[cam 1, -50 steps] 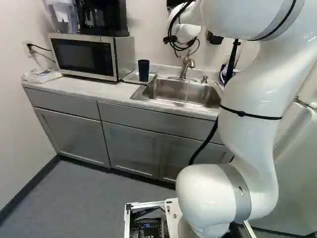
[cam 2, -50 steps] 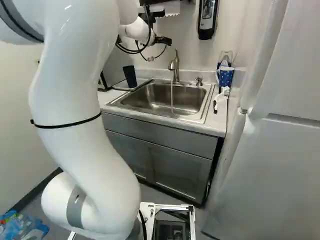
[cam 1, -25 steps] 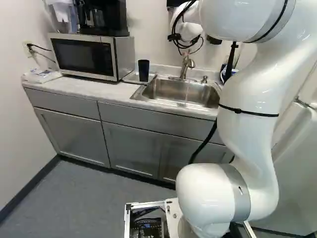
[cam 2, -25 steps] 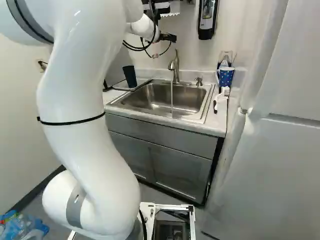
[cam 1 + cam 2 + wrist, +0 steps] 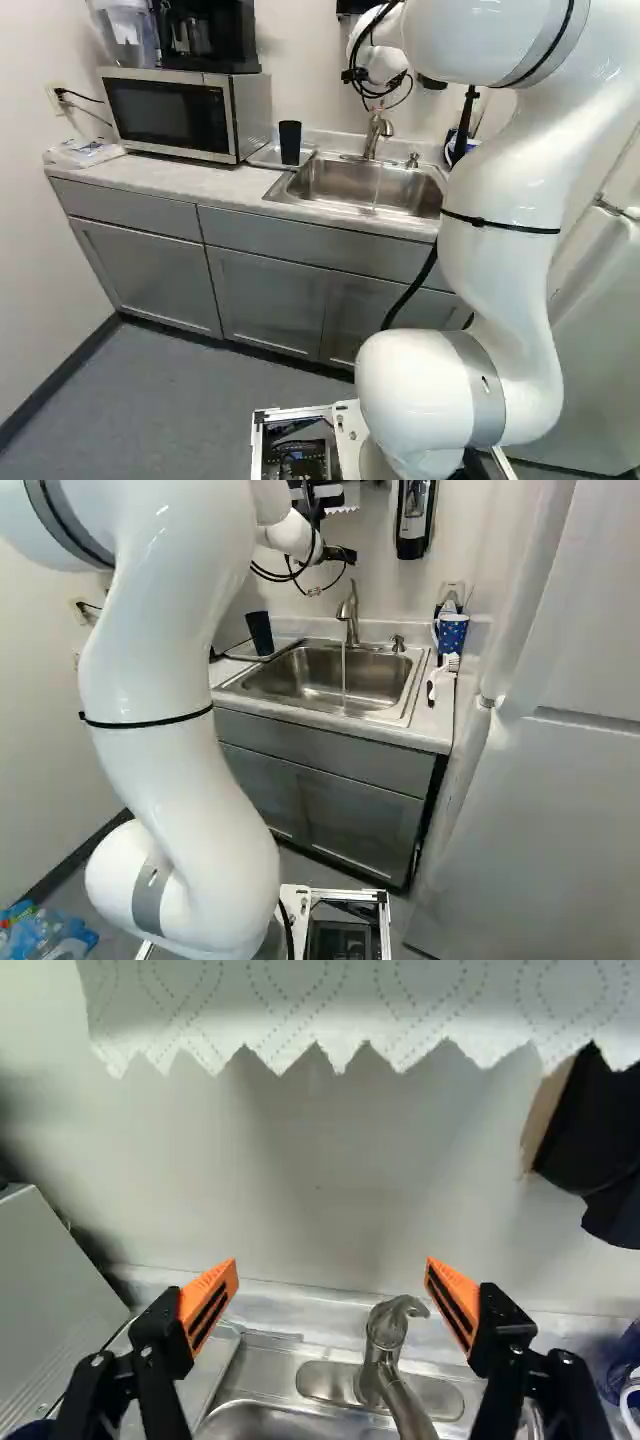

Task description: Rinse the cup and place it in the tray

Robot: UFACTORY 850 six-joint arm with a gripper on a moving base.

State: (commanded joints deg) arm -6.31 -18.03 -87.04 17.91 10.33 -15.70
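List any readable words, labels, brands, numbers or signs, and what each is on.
None readable.
Flat white-and-blue plastic packet: any print too small to read.
Black-and-grey wall-mounted dispenser: any label too small to read.
Blue-tinted clear plastic bundle on the floor: too blurred.

The top edge of the left base view cuts off a black coffee maker (image 5: 205, 35); the wrist view crops the sink (image 5: 260, 1422) and white paper towel (image 5: 320, 1005).

White rounded arm (image 5: 500, 240) with grey joint bands, black straps and looping black cables.
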